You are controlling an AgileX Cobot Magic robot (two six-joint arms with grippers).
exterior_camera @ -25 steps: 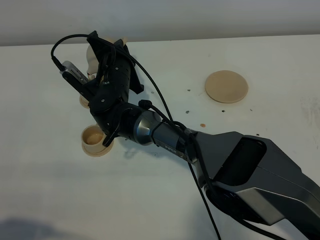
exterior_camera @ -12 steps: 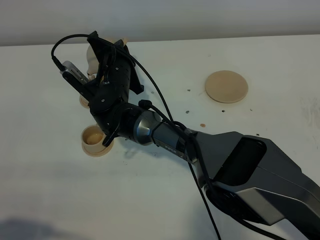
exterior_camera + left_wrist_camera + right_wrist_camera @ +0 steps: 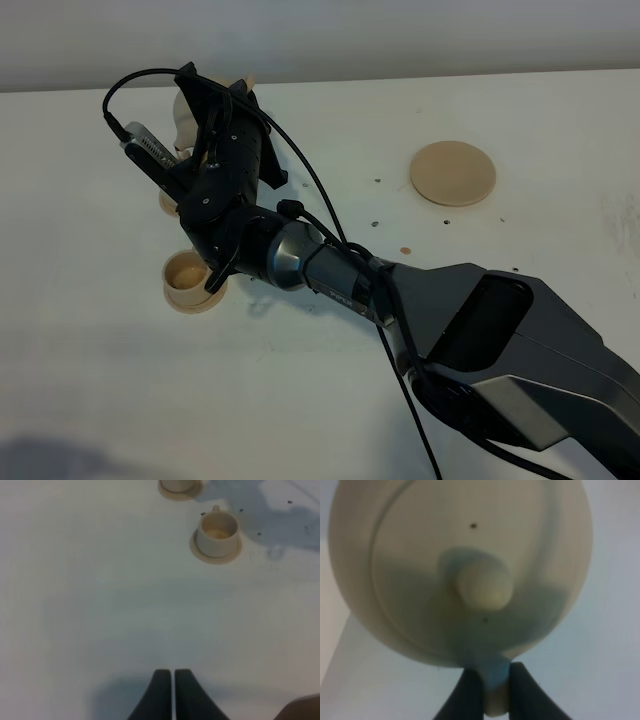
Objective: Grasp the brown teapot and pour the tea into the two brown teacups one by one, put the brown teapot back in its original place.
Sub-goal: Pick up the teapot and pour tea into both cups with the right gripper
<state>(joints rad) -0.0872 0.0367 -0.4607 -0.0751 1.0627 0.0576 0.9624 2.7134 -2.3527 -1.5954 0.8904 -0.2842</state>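
Shows a white desk (image 3: 520, 130) from high up, with the right arm reaching across to its far left corner. Holds there, in the right claw (image 3: 494, 682), a squat round pale tan clay teapot with a knobbed lid (image 3: 186, 112), raised off the desk and largely hidden behind the wrist. From the right wrist camera, shows two dark fingers clenched on the pot's loop handle, lid knob towards the lens. Beside the arm and partly hidden by it, one small pale tan clay cup on its round saucer (image 3: 168, 204); nearer the front, in plain view, its matching twin (image 3: 187, 274), with no telling whether wet or dry inside. Well apart on the right, a flat round tan disc coaster (image 3: 453, 172), bare. From the left wrist camera, shows the left claw (image 3: 173, 682) pinched shut on nothing, hovering over the desk. Probably pouring, or about to, at the farther cup; no way to tell how much tea already poured. Left at the least: carrying the teapot back and setting it on the coaster
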